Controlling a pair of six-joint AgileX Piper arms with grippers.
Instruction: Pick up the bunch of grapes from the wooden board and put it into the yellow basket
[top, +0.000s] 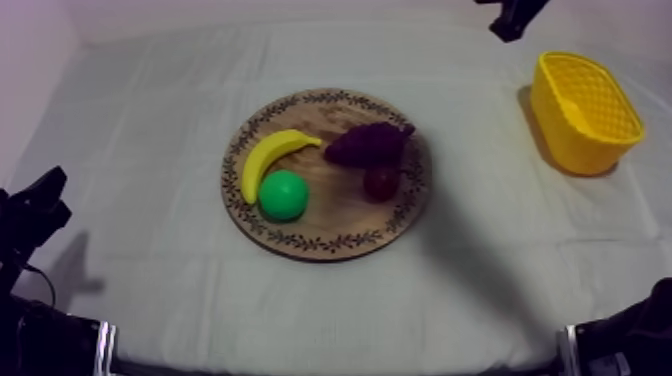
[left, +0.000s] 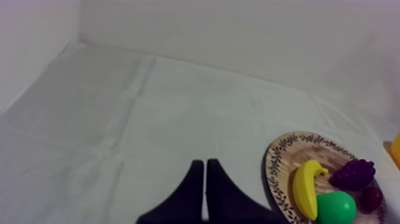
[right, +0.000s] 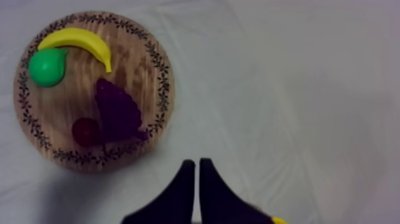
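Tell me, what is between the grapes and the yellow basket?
Just bare cloth lies between the grapes and the yellow basket, as the top view shows.

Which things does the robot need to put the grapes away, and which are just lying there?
For the job: bunch of grapes, the wooden board it lies on, yellow basket.
Just lying there: banana, pear, small red fruit, all on the board.
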